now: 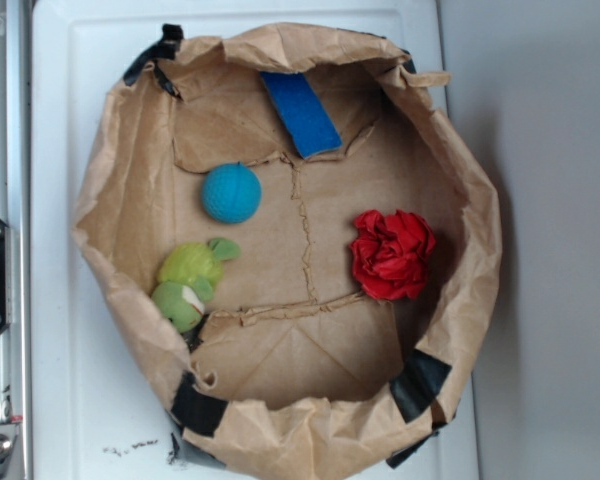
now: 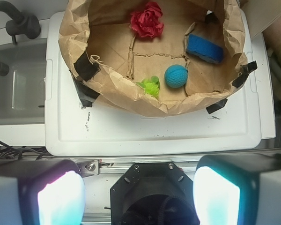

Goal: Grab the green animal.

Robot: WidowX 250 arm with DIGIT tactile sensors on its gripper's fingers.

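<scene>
Clearly at the start: the end effector (image 2: 139, 197) hangs spread, empty, well apart from the green animal (image 1: 190, 283) in the paper bag (image 1: 120, 150); next, reaching in over the wall.

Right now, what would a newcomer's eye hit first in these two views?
The crumpled brown paper bag, rolled open on a white surface, with bright things on its floor: a red cloth flower on one side and a teal ball near the green animal, which lies against the opposite wall. A blue sponge leans on the far wall. In the wrist view the gripper sits outside the bag, fingers spread, holding nothing.
</scene>
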